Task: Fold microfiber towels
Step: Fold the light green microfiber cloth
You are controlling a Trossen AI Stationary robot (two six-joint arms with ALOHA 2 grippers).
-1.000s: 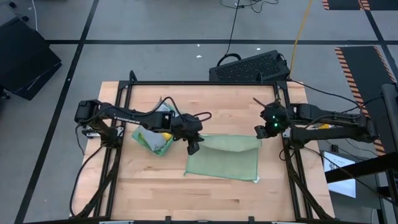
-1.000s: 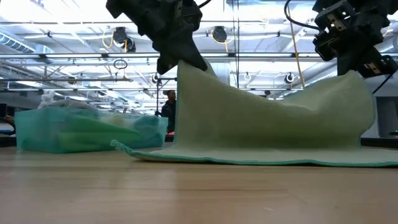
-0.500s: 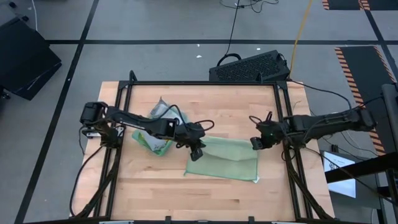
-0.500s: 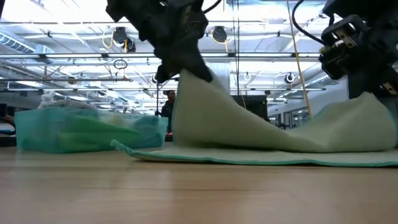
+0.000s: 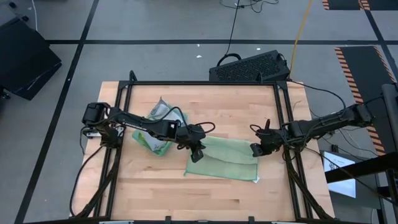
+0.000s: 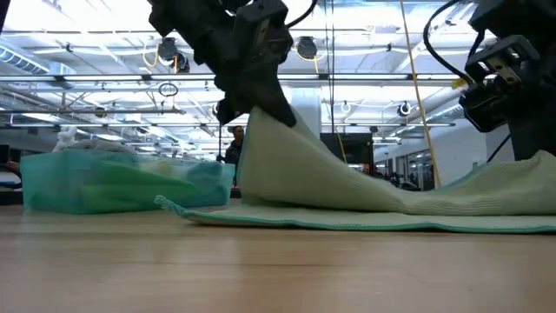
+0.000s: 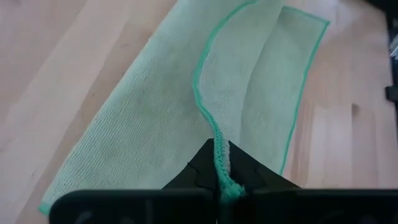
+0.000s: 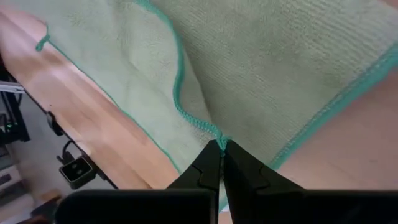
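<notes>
The left claw (image 5: 198, 152) is pinched shut on one edge of the pale green towel (image 5: 227, 163). The right claw (image 5: 255, 149) is pinched shut on its other edge. More towels (image 5: 154, 137) sit in a translucent teal bin beside it.

The high view looks straight down on the whole pale wooden table (image 5: 149, 180); the low view looks level across it from the 6 o'clock edge. Both wrist views sit close above the pale sage green microfiber towel (image 7: 155, 106), shared by all

Low view's edge cuts off the sage towel (image 6: 391, 187) and right pincer (image 6: 521, 130).
</notes>
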